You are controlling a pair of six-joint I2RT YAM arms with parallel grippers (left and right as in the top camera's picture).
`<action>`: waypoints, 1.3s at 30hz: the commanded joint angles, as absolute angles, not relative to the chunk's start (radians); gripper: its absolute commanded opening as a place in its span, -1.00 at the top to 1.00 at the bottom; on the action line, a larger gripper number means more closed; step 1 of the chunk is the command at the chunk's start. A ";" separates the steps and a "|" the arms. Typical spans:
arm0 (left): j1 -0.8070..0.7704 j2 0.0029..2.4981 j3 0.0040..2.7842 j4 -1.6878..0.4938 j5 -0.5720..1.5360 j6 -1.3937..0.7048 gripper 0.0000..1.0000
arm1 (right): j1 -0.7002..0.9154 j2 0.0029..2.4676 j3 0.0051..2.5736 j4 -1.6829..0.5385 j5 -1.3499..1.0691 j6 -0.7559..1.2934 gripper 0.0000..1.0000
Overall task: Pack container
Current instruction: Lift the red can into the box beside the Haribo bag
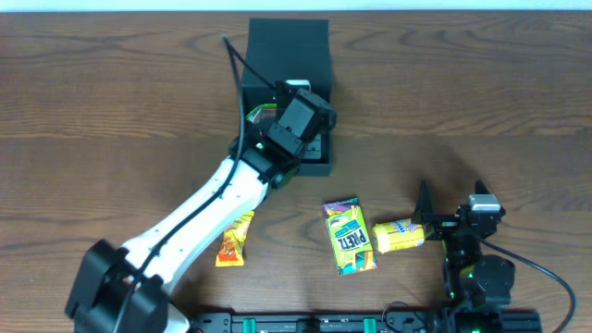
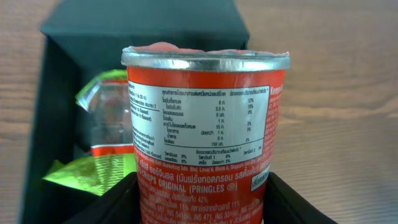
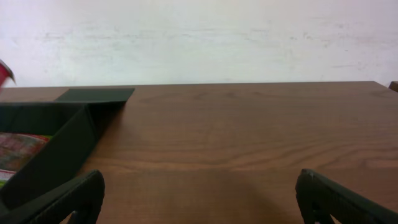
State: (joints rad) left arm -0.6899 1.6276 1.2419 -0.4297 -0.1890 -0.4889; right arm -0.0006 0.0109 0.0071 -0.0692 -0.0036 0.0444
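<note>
The dark teal-green container [image 1: 320, 165] stands open at the table's back middle, its flap lid [image 1: 289, 42] lying flat behind it. My left gripper [image 1: 298, 118] is over the container, shut on a red Pringles can [image 2: 205, 124] with a foil top. The wrist view shows the can held upright above the container's right side, its wall [image 2: 59, 124] at the left. Green and clear snack packets [image 2: 106, 99] lie inside. My right gripper [image 1: 430, 227] is open and empty, raised at the front right; its wrist view [image 3: 199, 199] shows bare table between the jaws.
A yellow can [image 1: 400, 235] lies just left of the right gripper. A green Pretz packet [image 1: 348, 237] lies at the front middle. An orange packet [image 1: 236, 239] lies by the left arm. The container's corner [image 3: 56, 143] shows left in the right wrist view.
</note>
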 commanded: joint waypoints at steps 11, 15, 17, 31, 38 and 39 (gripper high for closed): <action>-0.694 1.751 1.265 -0.393 -0.053 -0.456 -0.07 | 0.008 0.005 0.006 -0.074 -0.007 0.051 -0.98; -0.700 1.790 1.265 -0.392 -0.054 -0.457 -0.07 | 0.008 0.005 0.006 -0.075 -0.007 0.051 -0.99; -0.701 1.808 1.265 -0.392 -0.053 -0.457 -0.07 | 0.008 0.005 0.006 -0.075 -0.007 0.051 -0.98; -0.701 1.836 1.266 -0.396 -0.010 -0.470 -0.23 | 0.008 0.005 0.006 -0.075 -0.007 0.051 -0.99; -0.700 1.814 1.307 -0.425 -0.034 -0.440 -0.36 | 0.008 0.005 0.006 -0.074 -0.007 0.052 -0.98; -0.700 1.807 1.324 -0.445 -0.050 -0.439 -0.37 | 0.008 0.005 0.006 -0.074 -0.007 0.051 -0.99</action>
